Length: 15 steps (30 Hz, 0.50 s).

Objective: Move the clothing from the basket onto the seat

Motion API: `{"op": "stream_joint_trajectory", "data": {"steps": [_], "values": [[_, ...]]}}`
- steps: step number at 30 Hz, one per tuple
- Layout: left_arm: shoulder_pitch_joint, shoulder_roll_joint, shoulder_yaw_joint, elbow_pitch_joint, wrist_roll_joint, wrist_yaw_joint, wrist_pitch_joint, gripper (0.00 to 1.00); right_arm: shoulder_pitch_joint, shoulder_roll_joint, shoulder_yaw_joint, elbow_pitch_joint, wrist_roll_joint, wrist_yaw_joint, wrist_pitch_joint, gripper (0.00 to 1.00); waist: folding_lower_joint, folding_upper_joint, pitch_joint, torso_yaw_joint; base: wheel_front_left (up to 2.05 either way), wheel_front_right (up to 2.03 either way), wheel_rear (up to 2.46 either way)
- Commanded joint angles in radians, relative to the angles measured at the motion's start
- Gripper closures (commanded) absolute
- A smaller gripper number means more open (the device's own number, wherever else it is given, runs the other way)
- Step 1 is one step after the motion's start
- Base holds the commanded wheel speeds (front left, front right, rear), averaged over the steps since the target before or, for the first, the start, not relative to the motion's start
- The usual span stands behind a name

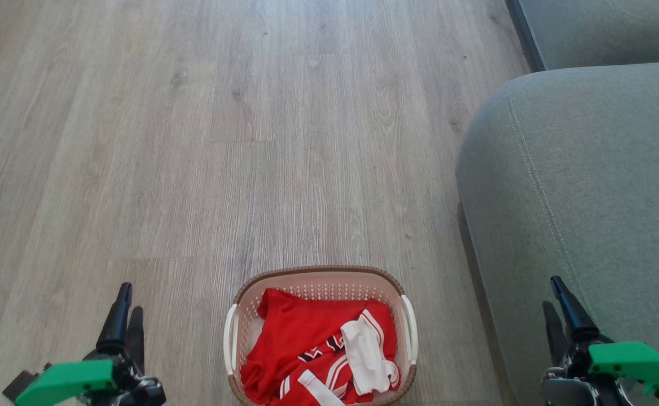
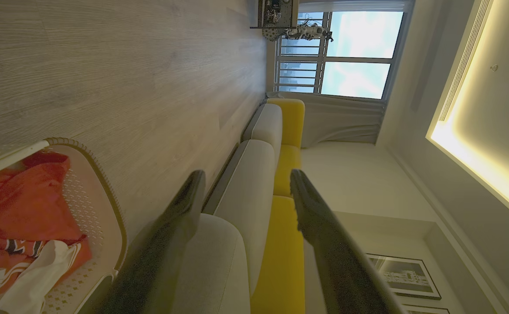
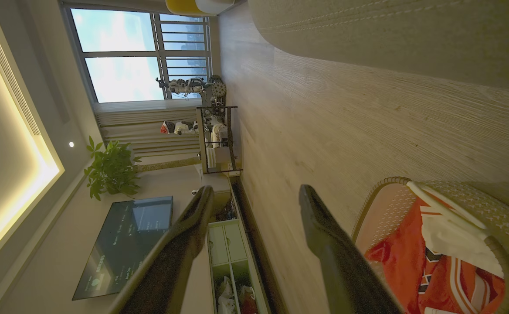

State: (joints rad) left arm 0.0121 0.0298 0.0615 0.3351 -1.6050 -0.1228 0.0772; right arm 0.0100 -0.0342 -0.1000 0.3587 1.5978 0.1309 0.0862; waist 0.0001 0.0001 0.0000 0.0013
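The basket [image 1: 318,274] stands on the wooden floor at the bottom centre of the head view, cream with a brown rim and white handles. Red clothing [image 1: 301,338] with white stripes and trim lies bunched inside it; it also shows as clothing [image 2: 23,209] in the left wrist view and clothing [image 3: 415,257] in the right wrist view. The grey-green seat [image 1: 589,186] fills the right side. My left gripper [image 1: 123,307] hangs open left of the basket. My right gripper [image 1: 555,301] hangs open over the seat's front edge. Nothing is between either pair of fingers.
Bare wooden floor [image 1: 194,141] stretches ahead and left of the basket. A second sofa cushion [image 1: 606,28] sits at the top right. The wrist views show yellow sofa backs [image 2: 287,174], a window [image 2: 350,52], a TV [image 3: 128,244] and a shelf unit [image 3: 217,139].
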Motion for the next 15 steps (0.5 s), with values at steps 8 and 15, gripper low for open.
{"op": "stream_joint_trajectory", "data": {"steps": [8,15], "values": [[-0.028,0.011,-0.006,-0.065,0.045,0.008,-0.028,0.00,-0.036,-0.003,0.013,-0.056,-0.046,0.000,-0.034,0.00,0.0000,-0.0001,-0.002,0.002,0.00,0.00,0.00],[-0.026,0.011,-0.010,-0.100,0.103,0.018,-0.046,0.00,-0.036,-0.004,0.015,-0.083,-0.108,0.000,-0.051,0.00,0.0000,-0.0001,-0.003,0.004,0.00,0.00,0.00]]}}
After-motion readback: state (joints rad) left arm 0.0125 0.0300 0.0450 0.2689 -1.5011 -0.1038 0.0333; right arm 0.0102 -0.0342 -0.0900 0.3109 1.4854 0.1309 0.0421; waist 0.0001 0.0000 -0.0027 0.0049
